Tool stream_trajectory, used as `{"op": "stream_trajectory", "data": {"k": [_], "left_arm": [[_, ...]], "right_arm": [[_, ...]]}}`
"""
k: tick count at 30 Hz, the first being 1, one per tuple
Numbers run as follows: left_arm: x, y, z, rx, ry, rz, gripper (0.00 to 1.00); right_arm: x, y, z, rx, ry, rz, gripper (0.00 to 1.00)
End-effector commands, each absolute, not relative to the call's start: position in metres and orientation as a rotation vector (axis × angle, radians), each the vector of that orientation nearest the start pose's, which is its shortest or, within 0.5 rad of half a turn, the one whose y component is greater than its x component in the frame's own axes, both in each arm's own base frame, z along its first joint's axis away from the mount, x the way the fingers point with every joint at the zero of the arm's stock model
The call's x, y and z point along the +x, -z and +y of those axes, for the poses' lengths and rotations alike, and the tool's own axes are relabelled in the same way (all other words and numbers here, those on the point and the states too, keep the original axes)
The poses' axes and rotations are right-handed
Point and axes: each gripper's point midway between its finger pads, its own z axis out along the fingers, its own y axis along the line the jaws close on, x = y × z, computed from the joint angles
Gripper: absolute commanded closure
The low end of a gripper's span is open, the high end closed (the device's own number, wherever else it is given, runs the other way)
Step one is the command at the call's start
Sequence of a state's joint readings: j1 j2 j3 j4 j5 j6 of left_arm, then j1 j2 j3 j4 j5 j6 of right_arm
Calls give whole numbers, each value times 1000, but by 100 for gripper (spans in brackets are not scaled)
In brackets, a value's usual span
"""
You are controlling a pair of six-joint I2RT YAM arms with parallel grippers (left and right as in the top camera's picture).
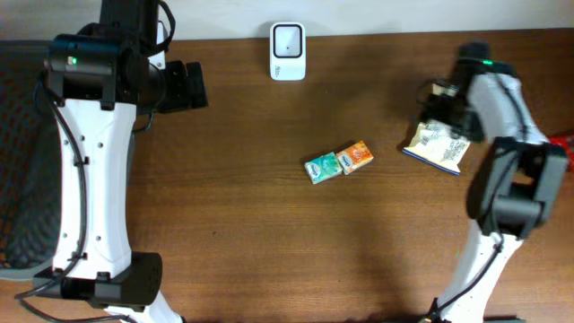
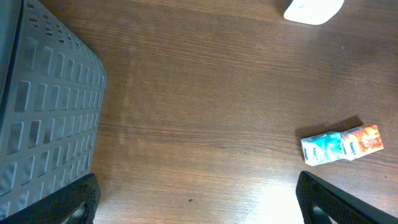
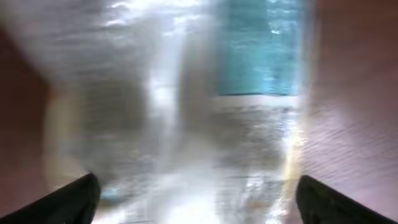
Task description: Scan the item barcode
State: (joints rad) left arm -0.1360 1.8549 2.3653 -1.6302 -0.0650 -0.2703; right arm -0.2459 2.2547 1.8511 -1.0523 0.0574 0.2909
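A shiny plastic-wrapped bag (image 1: 437, 144) with a blue edge lies flat at the right of the table. My right gripper (image 1: 445, 109) hangs right over it, open. In the right wrist view the blurred bag (image 3: 186, 106) fills the picture, and the gripper (image 3: 199, 199) has its jaws spread wide on either side of it. A white barcode scanner (image 1: 287, 51) stands at the back centre. My left gripper (image 1: 191, 85) hovers open at the back left, with nothing between its fingers (image 2: 74, 202).
Two small packets lie side by side mid-table, one green (image 1: 322, 167) and one orange (image 1: 355, 156). A dark grey perforated basket (image 2: 43, 106) sits at the far left. A red thing (image 1: 561, 141) peeks in at the right edge.
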Motion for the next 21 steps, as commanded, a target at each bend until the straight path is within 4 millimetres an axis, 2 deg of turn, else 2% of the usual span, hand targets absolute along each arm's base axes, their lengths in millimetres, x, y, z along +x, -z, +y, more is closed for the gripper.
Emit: {"op": "stream_trajectory", "data": {"k": [1, 3, 4, 5, 8, 9, 10, 11, 12, 13, 14, 16, 18, 20, 21], "left_arm": [[380, -325, -38, -213, 32, 2657, 1], [380, -325, -38, -213, 32, 2657, 1], [380, -325, -38, -213, 32, 2657, 1], [380, -325, -38, -213, 32, 2657, 1], [380, -325, -38, -213, 32, 2657, 1], [380, -325, -38, -213, 32, 2657, 1], [380, -325, -38, -213, 32, 2657, 1], [380, -325, -38, -213, 32, 2657, 1], [380, -325, -38, -213, 32, 2657, 1], [380, -325, -38, -213, 32, 2657, 1], [380, -325, -38, -213, 32, 2657, 1], [380, -325, -38, -213, 32, 2657, 1], [380, -325, -38, -213, 32, 2657, 1], [380, -325, -38, -213, 32, 2657, 1], [380, -325, -38, -213, 32, 2657, 1]], "right_arm": [[438, -37, -138, 803, -162, 2919, 1], [434, -38, -153, 819, -230, 2896, 1], [435, -38, -154, 781, -257, 2897, 1], [436, -34, -151, 686, -300, 2914, 1], [433, -10, -146, 675, -341, 2959, 1], [436, 4, -139, 675, -423, 2961, 1], [442, 9, -123, 627, -568, 2937, 3], [451, 7, -105, 544, -744, 2881, 17], [456, 8, -101, 516, -767, 2863, 43], [458, 10, -104, 516, -734, 2864, 96], [458, 10, -109, 572, -708, 2866, 96], [462, -11, -129, 592, -576, 2855, 96], [464, -55, -154, 654, -319, 2828, 96], [456, -109, -177, 761, 100, 2745, 96], [448, -135, -191, 825, 408, 2670, 96]]}}
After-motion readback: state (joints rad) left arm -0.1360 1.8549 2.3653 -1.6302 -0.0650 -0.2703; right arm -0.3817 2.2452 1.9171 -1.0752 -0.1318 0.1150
